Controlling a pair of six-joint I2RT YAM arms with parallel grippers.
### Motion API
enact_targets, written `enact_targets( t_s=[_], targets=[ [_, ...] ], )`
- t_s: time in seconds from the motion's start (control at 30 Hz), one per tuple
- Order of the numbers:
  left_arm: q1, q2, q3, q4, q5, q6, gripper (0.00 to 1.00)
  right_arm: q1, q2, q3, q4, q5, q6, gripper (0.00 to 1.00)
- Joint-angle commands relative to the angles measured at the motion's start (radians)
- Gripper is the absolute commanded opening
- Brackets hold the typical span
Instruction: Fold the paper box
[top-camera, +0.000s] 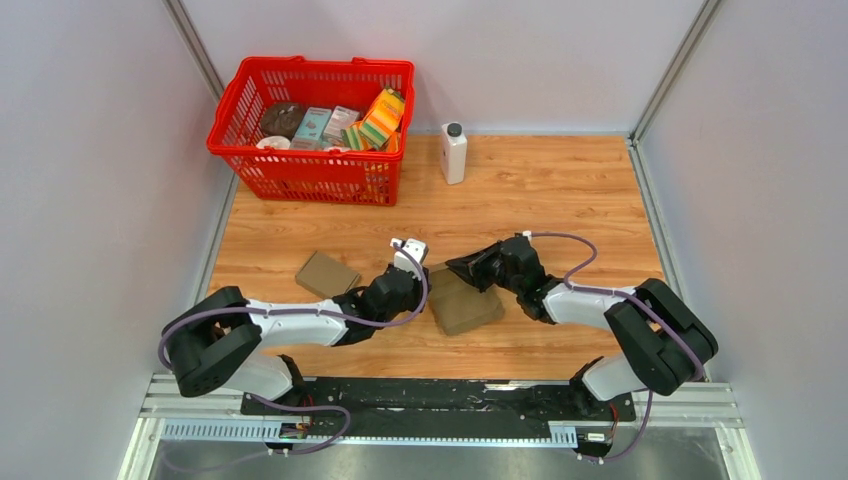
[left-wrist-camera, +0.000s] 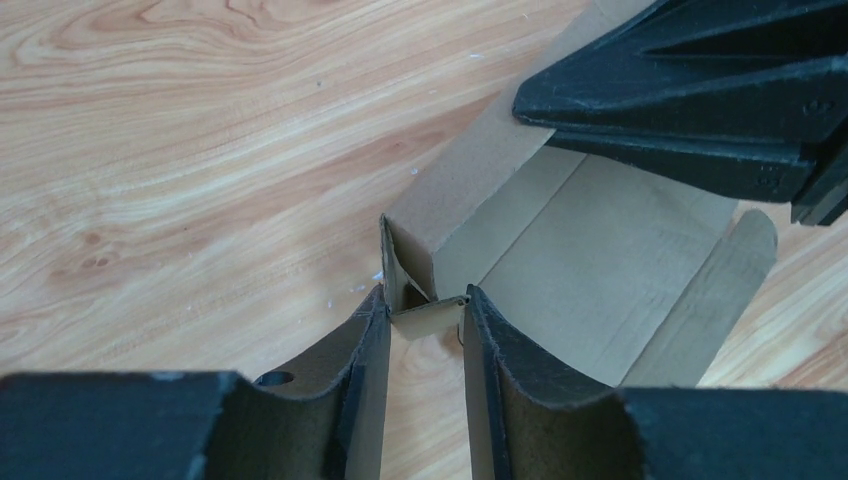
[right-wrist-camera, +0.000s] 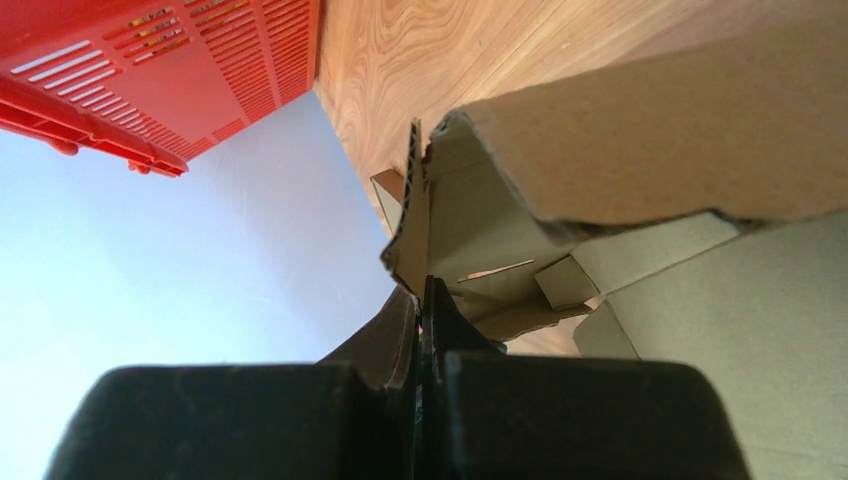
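One basket (top-camera: 320, 182), bottle (top-camera: 453, 152), spare cardboard (top-camera: 327, 273) nr paper box (top-camera: 465, 305)

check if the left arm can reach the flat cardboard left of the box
Probably yes: the cardboard piece lies close beside that arm, nothing between, though the left claw straddles a flap of the box.

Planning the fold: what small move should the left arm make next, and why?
Probably open the left gripper to let go of the small corner tab of the brown cardboard box: the tab sits between its parted fingers, while the right gripper is shut on the box.
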Motion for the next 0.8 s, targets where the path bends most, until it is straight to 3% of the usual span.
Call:
enact_targets(
  t_s=[0.0, 0.13, 0.27, 0.4, 0.43, 0.47, 0.63, 0.77],
  targets=[
    [-0.004, 0.032, 0.103, -0.001, -0.013, -0.052, 0.20, 0.010, -0.020, -0.019, 0.026, 0.002, 0.017, 0.00],
    [-0.017, 0.027, 0.120, -0.103, -0.136, -0.130, 0.23, 0.010, -0.022, -0.029, 0.030, 0.010, 0.039, 0.00],
    [-0.017, 0.015, 0.137, -0.174, -0.145, -0.212, 0.25, 0.012, -0.028, -0.033, 0.035, 0.016, 0.046, 0.00],
    [0.006, -0.036, 0.056, -0.020, 0.038, -0.139, 0.36, 0.002, -0.031, -0.029, 0.029, 0.011, 0.043, 0.00],
    [0.012, -0.063, 0.036, 0.026, 0.107, -0.130, 0.46, 0.001, -0.031, -0.026, 0.029, 0.004, 0.040, 0.00],
    [0.022, -0.077, 0.022, 0.025, 0.135, -0.116, 0.49, 0.001, -0.031, -0.026, 0.030, 0.002, 0.037, 0.00],
    [0.066, -0.200, -0.085, 0.050, 0.224, -0.050, 0.52, -0.001, -0.025, -0.024, 0.039, -0.009, 0.031, 0.00],
    [0.080, -0.271, -0.136, 0.028, 0.220, 0.011, 0.49, -0.004, -0.019, -0.027, 0.055, -0.016, 0.036, 0.00]
  ],
)
